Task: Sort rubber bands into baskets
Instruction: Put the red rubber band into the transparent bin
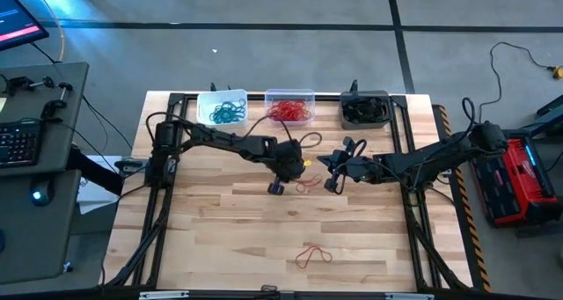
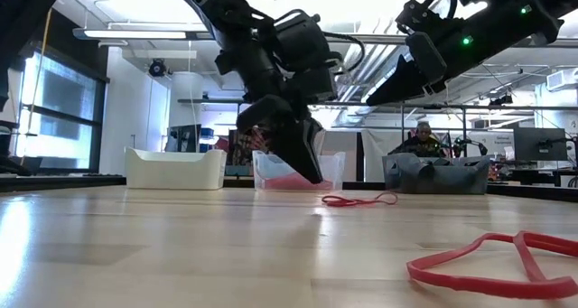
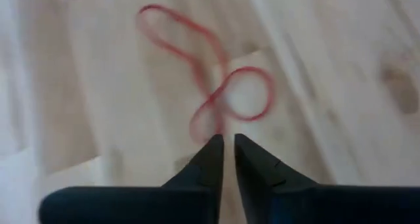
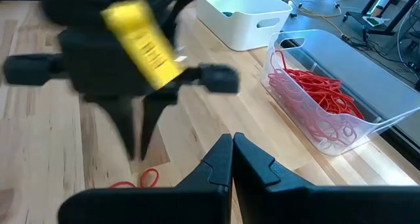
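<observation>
A twisted red rubber band (image 3: pixel 210 86) lay flat on the wooden surface (image 1: pixel 264 230) near its middle, seen as a small red loop (image 1: pixel 308 186) from above. The left gripper (image 3: pixel 228 145) was pointed down at the near end of this band, its fingers (image 3: pixel 210 161) almost pressed together with only a thin slit between them; whether the band was pinched cannot be told. The left arm was stretched from its base at the left edge across to the middle, its wrist bent downward. In the low view the same gripper (image 2: pixel 302 159) was seen tilted with its tips close to the wood.

A second red band (image 1: pixel 312 256) lay well apart, nearer the front edge.

The right gripper (image 4: pixel 231 148) was held just beside the left one, raised off the wood, its fingers pressed together on nothing. The right arm was reached in from the right edge.

Along the far edge three baskets were lined up: a white one (image 1: pixel 222 108) with teal bands, a clear one (image 1: pixel 290 106) with red bands, and a dark grey one (image 1: pixel 365 109).
</observation>
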`<state>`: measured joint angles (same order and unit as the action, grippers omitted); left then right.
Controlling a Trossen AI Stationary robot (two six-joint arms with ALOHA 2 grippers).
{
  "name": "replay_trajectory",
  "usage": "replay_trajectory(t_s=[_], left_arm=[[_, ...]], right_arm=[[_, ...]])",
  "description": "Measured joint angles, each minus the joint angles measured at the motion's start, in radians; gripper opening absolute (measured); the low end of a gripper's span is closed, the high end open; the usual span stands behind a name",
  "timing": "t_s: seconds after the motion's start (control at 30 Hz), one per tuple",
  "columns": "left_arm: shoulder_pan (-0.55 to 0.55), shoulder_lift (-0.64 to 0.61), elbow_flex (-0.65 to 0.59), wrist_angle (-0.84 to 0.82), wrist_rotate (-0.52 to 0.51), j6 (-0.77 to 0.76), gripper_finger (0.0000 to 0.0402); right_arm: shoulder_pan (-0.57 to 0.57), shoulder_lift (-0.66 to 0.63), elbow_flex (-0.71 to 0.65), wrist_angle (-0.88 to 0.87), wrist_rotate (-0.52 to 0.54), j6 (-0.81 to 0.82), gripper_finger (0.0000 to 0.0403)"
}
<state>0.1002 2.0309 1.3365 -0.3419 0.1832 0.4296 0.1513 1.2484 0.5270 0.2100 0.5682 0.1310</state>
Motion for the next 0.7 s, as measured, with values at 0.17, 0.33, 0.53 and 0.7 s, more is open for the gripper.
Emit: replay_trajectory(t_s=[0.17,0.33,0.53,0.7], left_arm=[[-0.029,0.028,0.0,0.064,-0.012,-0.036,0.0075],[-0.035,0.061,0.001,0.108,-0.133,-0.071,0.011],[-0.035,0.08,0.002,0.132,-0.142,-0.061,0.012],[-0.034,0.095,0.005,0.142,-0.118,-0.007,0.0119]], right_arm=[[0.0,0.0,0.0,0.003,0.0,0.002,0.0],[0.0,0.0,0.0,0.006,0.0,0.002,0.0],[0.0,0.0,0.0,0.006,-0.001,0.001,0.0],[0.0,0.0,0.0,0.005,-0.002,0.0,0.0]])
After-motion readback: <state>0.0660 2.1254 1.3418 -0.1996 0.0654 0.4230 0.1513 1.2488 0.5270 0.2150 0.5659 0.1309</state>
